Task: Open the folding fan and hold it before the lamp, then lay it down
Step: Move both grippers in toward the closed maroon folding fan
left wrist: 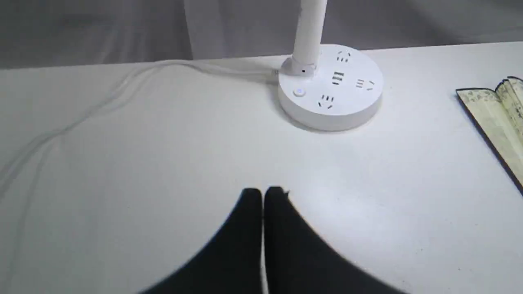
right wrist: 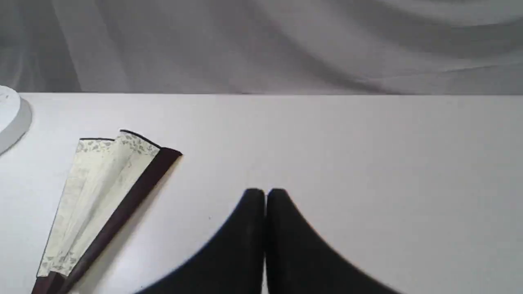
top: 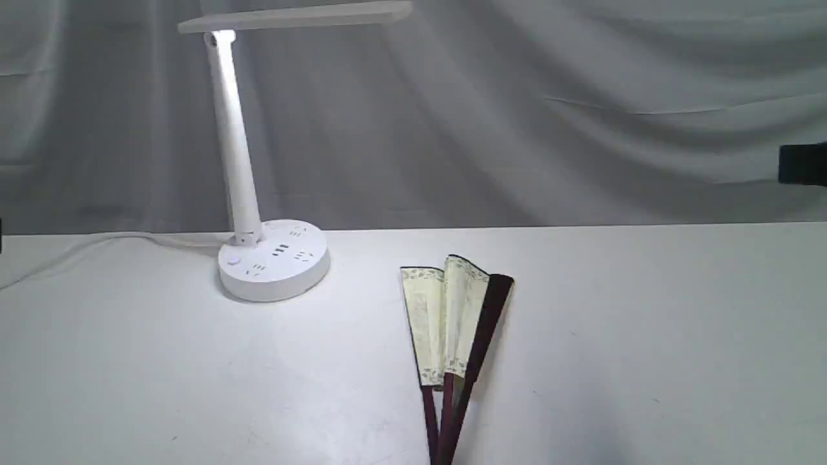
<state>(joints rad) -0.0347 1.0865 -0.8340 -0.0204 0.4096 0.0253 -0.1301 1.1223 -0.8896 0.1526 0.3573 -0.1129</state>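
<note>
Exterior view: the folding fan (top: 446,323) lies partly spread on the table (top: 646,336), right of the lamp (top: 236,161) base and apart from it. The lower frame edge cuts off its pivot end. Its long axis runs near-to-far, paper edge toward the backdrop. Left gripper (left wrist: 263,195) and right gripper (right wrist: 265,195): jaws clenched, empty.

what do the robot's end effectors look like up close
The left end effector and the right end effector look alike: each has two plain black fingers, broad at the base and curving in to narrow rounded tips. No cables or markings show.
</note>
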